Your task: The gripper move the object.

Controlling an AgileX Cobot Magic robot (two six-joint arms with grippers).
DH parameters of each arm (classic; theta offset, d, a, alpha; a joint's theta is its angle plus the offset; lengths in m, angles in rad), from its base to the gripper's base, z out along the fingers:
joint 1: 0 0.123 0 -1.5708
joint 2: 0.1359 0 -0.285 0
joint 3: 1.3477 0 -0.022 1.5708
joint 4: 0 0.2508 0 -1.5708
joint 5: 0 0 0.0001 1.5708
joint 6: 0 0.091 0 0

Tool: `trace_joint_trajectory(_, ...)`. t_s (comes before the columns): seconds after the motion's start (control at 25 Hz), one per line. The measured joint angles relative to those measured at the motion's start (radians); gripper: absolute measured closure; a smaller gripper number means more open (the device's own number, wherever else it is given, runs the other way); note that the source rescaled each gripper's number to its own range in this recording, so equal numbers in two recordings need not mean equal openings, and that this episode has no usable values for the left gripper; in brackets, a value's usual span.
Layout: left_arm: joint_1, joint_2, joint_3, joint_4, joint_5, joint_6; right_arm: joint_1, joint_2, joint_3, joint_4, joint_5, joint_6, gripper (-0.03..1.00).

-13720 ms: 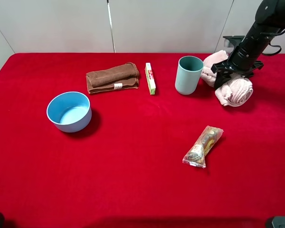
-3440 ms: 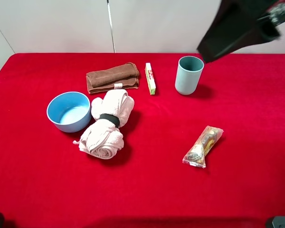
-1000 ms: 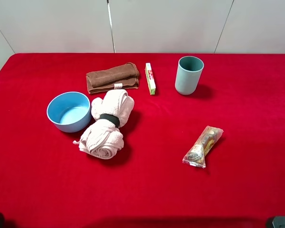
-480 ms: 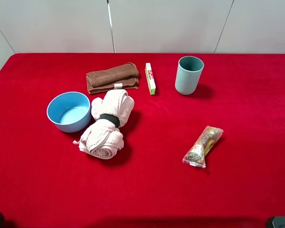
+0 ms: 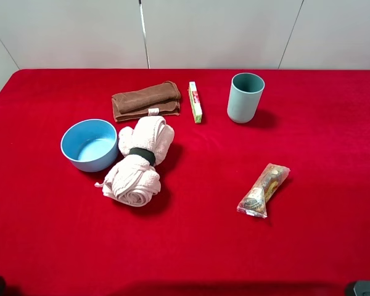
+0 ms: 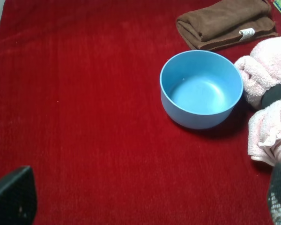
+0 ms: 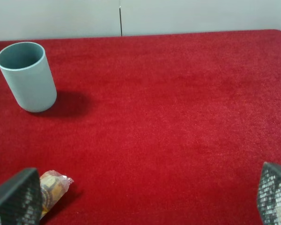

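Where each wrist view shows only two fingertips at its lower corners, spread wide with nothing between, the left gripper (image 6: 145,199) and right gripper (image 7: 143,197) both stand released above the red table (image 5: 333,142). The pink towel roll (image 5: 139,161), fluffy and cinched at its middle by a black band (image 5: 142,154), lies touching the blue bowl (image 5: 89,144), below the brown towel (image 5: 145,100). Its long axis runs diagonally, one end toward the brown towel, the other toward the table's near edge.
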Motion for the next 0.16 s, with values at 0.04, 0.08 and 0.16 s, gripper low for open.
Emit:
trace_joint_trajectory(0.04, 0.000, 0.000, 0.000, 0.000, 0.000, 0.000, 0.000, 0.000, 0.000, 0.000, 0.000, 0.000, -0.03)
trace_joint_trajectory(0.08, 0.000, 0.000, 0.000, 0.000, 0.000, 0.000, 0.000, 0.000, 0.000, 0.000, 0.000, 0.000, -0.03)
trace_joint_trajectory(0.16, 0.000, 0.000, 0.000, 0.000, 0.000, 0.000, 0.000, 0.000, 0.000, 0.000, 0.000, 0.000, -0.03)
